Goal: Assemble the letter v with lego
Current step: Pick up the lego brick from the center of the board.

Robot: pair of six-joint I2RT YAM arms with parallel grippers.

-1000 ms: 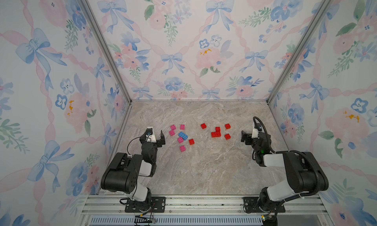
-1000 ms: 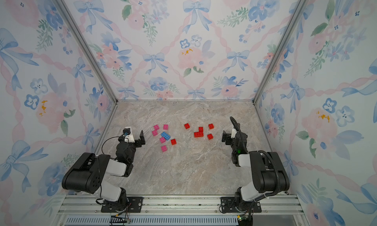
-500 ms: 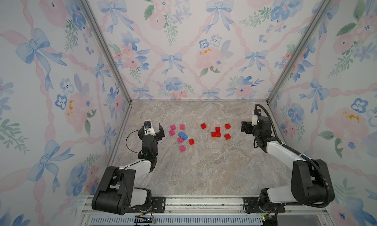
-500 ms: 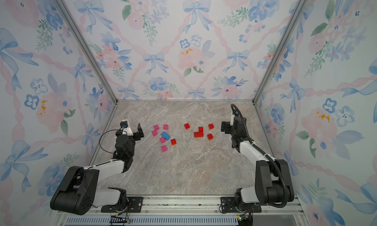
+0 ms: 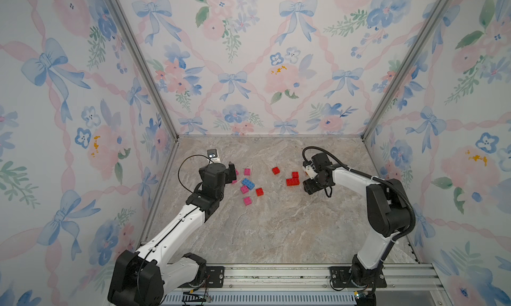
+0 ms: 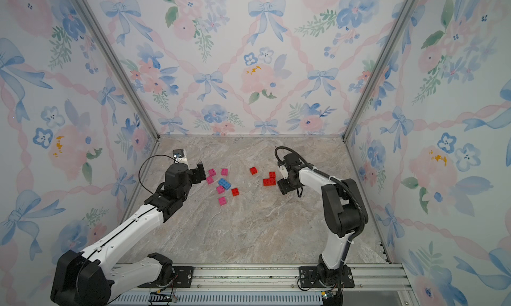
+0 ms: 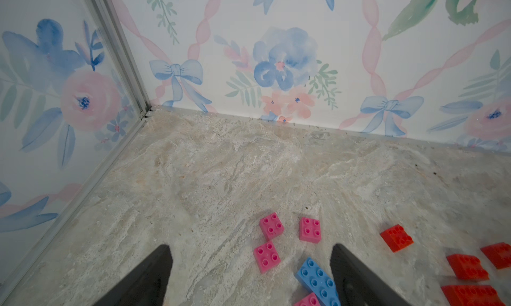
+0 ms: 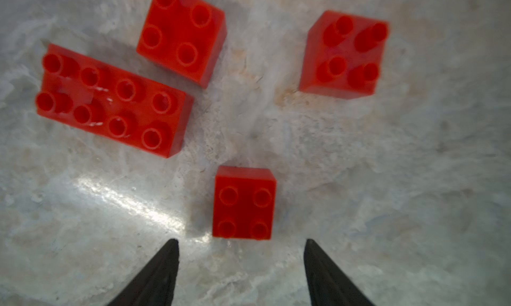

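The lego lies in two loose groups on the marble floor. Several pink bricks (image 5: 247,171) and a longer blue brick (image 5: 248,183) sit left of centre, with one red square (image 5: 259,191) beside them. To the right lie a long red brick (image 5: 292,182) and red squares (image 5: 275,170). My left gripper (image 7: 251,249) is open high above the floor, at the left edge of the pink group. A pink brick (image 7: 266,256) and the blue brick (image 7: 316,281) can be seen between its fingers. My right gripper (image 8: 241,243) points down, open and empty, just short of a small red square (image 8: 244,202).
Flowered walls with aluminium corner posts (image 5: 141,67) close in the floor on three sides; the left wall is close to my left gripper (image 5: 231,174). A metal rail (image 5: 276,277) carrying both arm bases runs along the front. Bare marble (image 5: 276,230) stretches between the bricks and the rail.
Both arms have moved. The left gripper has come up to the pink bricks. The right gripper has swung inward and down over the red bricks.
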